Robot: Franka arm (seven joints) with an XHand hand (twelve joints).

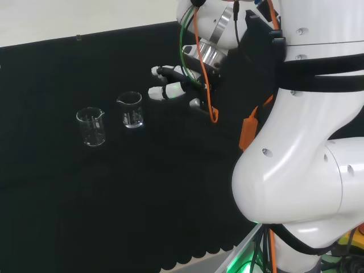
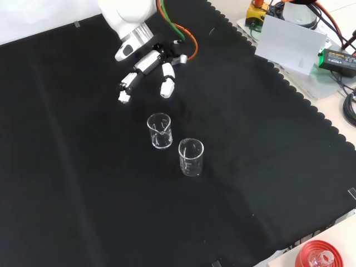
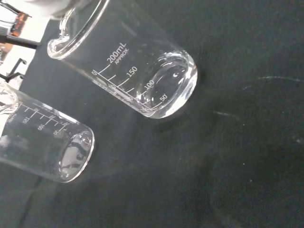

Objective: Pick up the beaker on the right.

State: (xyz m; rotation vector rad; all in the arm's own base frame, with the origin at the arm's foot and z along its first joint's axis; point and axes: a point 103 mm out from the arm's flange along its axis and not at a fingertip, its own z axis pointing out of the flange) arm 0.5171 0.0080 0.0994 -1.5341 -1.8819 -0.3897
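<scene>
Two clear glass beakers stand upright on the black cloth. In the head view the right beaker (image 1: 132,110) is the one closer to the hand (image 1: 172,89), and the left beaker (image 1: 91,127) stands farther away. The hand hovers just right of the right beaker, apart from it, fingers fairly straight and holding nothing. In the front view the hand (image 2: 148,65) hangs above the nearer beaker (image 2: 159,131), with the other beaker (image 2: 191,158) below and to its right. The wrist view has the near beaker (image 3: 142,66) large, with printed graduation marks, and the second beaker (image 3: 45,142) beside it.
The arm's white links (image 1: 307,131) rise at the right of the head view, with an orange cable (image 1: 211,108) looping by the wrist. In the front view a white box (image 2: 290,43) sits beyond the cloth's scalloped edge, and a red ribbed ring (image 2: 318,256) lies at the bottom right.
</scene>
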